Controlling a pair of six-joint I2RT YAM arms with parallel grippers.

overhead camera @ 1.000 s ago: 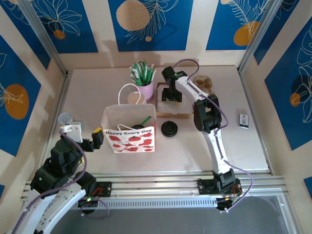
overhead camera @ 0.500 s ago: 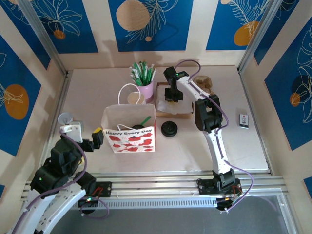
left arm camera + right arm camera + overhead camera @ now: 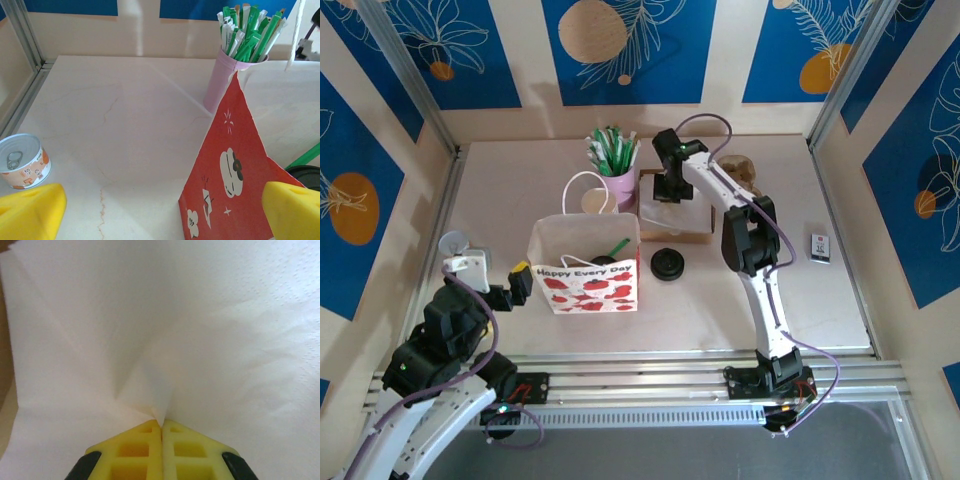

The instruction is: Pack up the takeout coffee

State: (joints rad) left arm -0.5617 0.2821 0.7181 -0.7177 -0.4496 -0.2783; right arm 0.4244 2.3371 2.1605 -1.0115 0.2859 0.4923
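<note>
A white and red gift bag stands open at the table's middle left. Inside it a round black lid with a green stick shows, which I take for the takeout coffee; its cup is hidden. The lid's edge also peeks past the bag's red side. My left gripper hangs open just left of the bag, holding nothing. My right gripper is shut on a pinched fold of a white paper napkin lying on a brown tray behind the bag.
A pink cup of green sticks stands behind the bag. A loose stack of black lids lies right of the bag. A small tin can sits at the left, and a small card at the right.
The right gripper's jaws closed on the napkin, pinching up a fold, and the wrist shifted slightly. The left arm has stayed still.
</note>
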